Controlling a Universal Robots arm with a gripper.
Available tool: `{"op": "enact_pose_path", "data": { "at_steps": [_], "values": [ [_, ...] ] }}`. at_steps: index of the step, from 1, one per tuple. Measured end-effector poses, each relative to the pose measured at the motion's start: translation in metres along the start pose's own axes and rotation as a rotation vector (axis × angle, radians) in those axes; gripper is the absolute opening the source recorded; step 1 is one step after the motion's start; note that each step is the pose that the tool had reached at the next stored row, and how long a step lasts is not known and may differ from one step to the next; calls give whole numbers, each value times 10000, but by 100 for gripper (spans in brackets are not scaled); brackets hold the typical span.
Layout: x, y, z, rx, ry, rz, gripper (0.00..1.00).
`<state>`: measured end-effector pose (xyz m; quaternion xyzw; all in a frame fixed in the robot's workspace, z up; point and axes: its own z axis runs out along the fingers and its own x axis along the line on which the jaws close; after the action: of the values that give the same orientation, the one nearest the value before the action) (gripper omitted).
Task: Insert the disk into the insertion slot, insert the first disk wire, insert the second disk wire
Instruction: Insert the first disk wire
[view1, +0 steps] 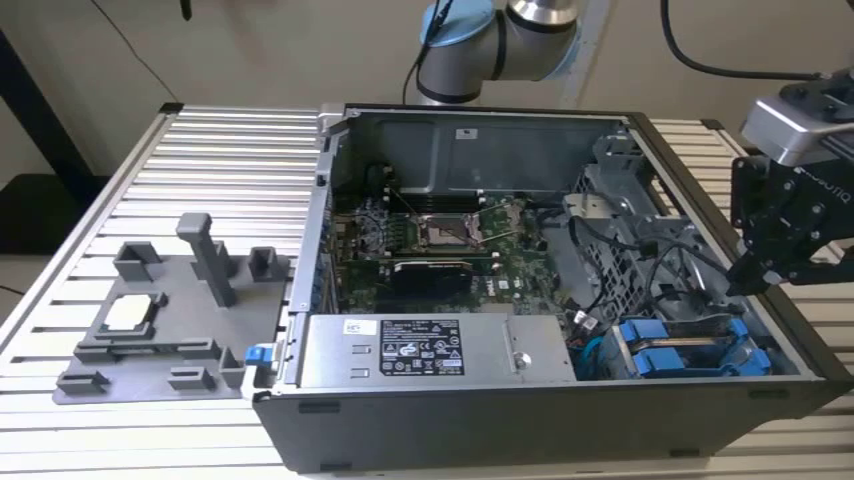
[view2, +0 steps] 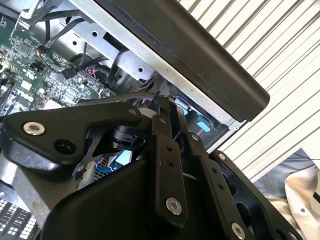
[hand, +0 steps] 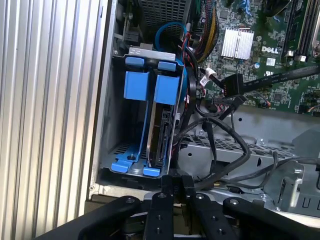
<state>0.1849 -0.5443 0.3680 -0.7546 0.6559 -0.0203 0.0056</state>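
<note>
The disk (hand: 162, 131) stands edge-on in its blue carrier inside the insertion slot of the grey drive cage (hand: 111, 100), beside a second blue frame (hand: 135, 85). In the exterior view both blue carriers (view1: 674, 350) sit at the near right corner of the open computer case. My gripper (view1: 742, 285) hangs just above the case's right wall, over the cage. Its black fingers (hand: 165, 182) are shut close together in both wrist views (view2: 172, 107). Black disk wires (hand: 235, 145) loop from the board down to the fingertips. I cannot tell whether one is pinched.
The open computer case (view1: 441, 415) holds a green motherboard (view1: 441, 235) and a labelled power supply (view1: 420, 350). A grey fixture plate (view1: 160, 330) with posts lies on the slatted table at the exterior view's left. The arm's base (view1: 494, 45) rises behind the case.
</note>
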Motion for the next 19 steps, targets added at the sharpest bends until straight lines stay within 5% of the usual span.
{"op": "enact_pose_path", "data": {
  "at_steps": [19],
  "values": [
    [90,152,40,-141,-20,125,19]
  ]
}}
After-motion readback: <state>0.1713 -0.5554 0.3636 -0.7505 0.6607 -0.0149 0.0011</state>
